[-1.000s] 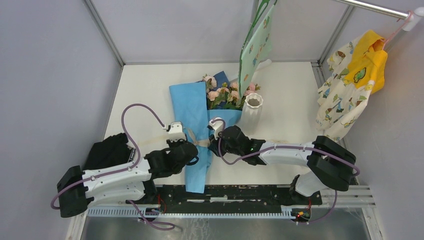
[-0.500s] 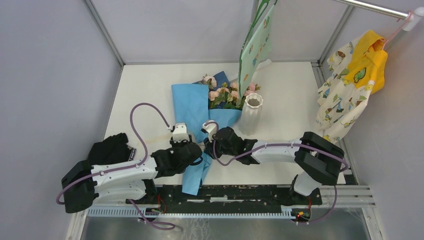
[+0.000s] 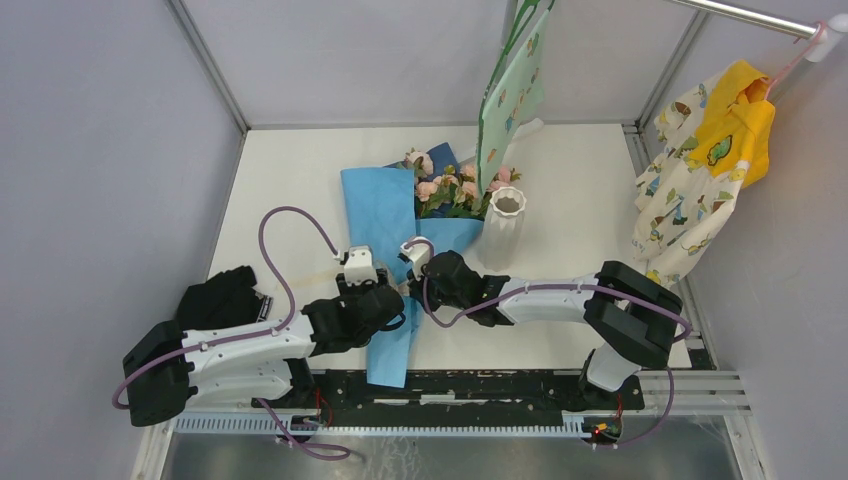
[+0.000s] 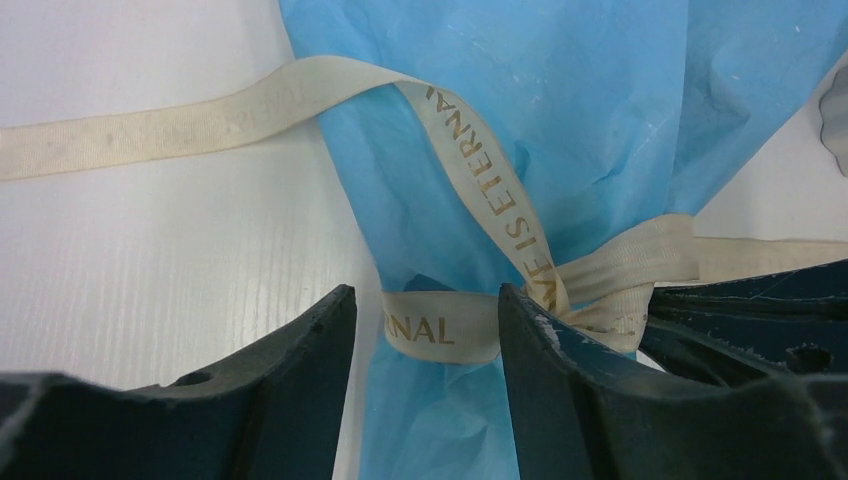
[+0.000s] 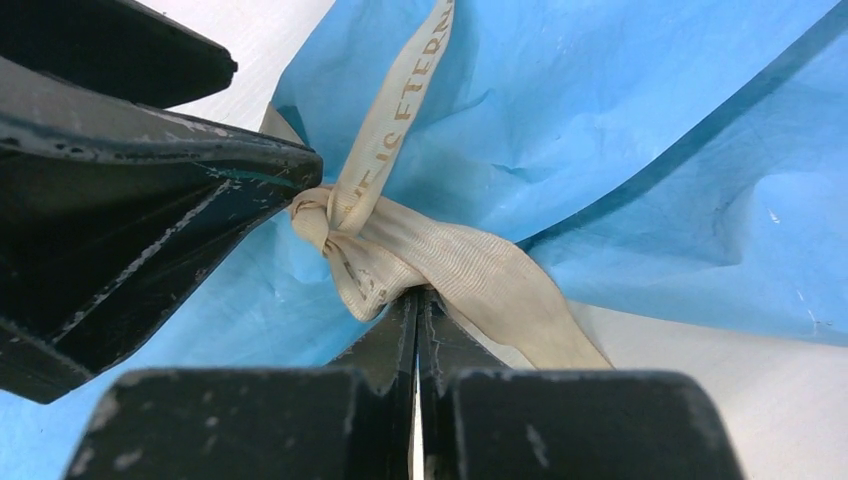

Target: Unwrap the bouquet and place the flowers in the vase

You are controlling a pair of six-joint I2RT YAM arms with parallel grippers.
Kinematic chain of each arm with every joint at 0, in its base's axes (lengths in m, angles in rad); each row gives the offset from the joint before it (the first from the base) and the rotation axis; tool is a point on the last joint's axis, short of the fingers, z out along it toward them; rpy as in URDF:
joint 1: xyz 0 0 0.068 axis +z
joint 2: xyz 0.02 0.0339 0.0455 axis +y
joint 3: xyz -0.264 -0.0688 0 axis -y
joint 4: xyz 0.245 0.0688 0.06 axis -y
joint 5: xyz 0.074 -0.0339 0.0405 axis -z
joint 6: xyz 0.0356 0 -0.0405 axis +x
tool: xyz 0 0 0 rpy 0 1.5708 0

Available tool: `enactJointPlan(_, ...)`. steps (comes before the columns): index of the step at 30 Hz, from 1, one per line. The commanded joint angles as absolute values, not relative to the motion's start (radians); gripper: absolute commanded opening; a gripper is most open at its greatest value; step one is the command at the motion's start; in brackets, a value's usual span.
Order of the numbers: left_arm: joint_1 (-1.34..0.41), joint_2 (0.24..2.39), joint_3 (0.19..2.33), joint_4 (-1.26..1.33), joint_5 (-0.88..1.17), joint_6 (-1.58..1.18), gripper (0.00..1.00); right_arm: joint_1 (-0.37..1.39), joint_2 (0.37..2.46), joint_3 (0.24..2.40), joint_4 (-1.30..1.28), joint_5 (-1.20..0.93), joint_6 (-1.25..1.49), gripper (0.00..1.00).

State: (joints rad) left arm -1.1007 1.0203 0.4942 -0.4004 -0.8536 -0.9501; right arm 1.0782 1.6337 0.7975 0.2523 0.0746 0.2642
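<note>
Early in the task, by the look of things. Nothing unwrapped yet: finds the ribbon (image 4: 452, 330) tied in a knot (image 5: 335, 225) round the waist of the bouquet (image 3: 383, 215), with the paper (image 4: 560, 110) gathered shut there. Nothing in the vase (image 3: 503, 226) either. Left to do, as judged: undo the knot, open the paper, lift out the flowers (image 3: 446, 186), stand them in the vase.

Shows the right gripper (image 5: 417, 303) pressed together, pinching, as far as can be told, the ribbon at its very tips, just beside the knot. Shows the left gripper (image 4: 425, 305) apart, astride the tied waist, with the ribbon band between its fingers. Places the bouquet directly ahead of and under both grippers, flower heads at the far end. Places the vase upright beyond the right gripper and to its outer side, just beside the flower heads, well apart from the left gripper.

Counts one bouquet, one ribbon with one knot, one vase, two grippers. Cannot count the flowers exactly: several pink and peach heads, partly hidden by one green cloth (image 3: 515, 90) hanging beyond them. Counts also one garment (image 3: 700, 160) hanging far out past the right gripper, and one black heap (image 3: 215, 300) beside the left arm, too dark to name.
</note>
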Motion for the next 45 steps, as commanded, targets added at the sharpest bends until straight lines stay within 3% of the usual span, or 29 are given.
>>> enactJointPlan(1, -1.097, 1.010, 0.505, -0.398, -0.890, -0.996, 0.63, 1.082, 1.600, 0.801, 0.275, 0.120, 0.265, 0.00)
enactJointPlan(4, -1.094, 1.026, 0.516, -0.414, -0.902, -1.016, 0.63, 1.081, 1.572, 0.781, 0.279, 0.122, 0.271, 0.00)
enactJointPlan(8, -1.094, 1.030, 0.570, -0.503, -0.897, -1.055, 0.45, 1.081, 1.546, 0.763, 0.277, 0.146, 0.271, 0.00)
enactJointPlan(12, -1.095, 0.971, 0.594, -0.575, -0.893, -1.052, 0.41, 1.081, 1.550, 0.763, 0.270, 0.161, 0.267, 0.00)
enactJointPlan(29, -1.094, 1.007, 0.551, -0.354, -0.705, -0.844, 0.49, 1.081, 1.499, 0.788, 0.229, 0.216, 0.245, 0.00)
enactJointPlan(39, -1.094, 1.051, 0.553, -0.359, -0.723, -0.831, 0.47, 1.081, 1.500, 0.804, 0.218, 0.214, 0.242, 0.00)
enactJointPlan(45, -1.095, 1.126, 0.571, -0.390, -0.852, -0.863, 0.52, 1.081, 1.472, 0.799, 0.212, 0.186, 0.262, 0.00)
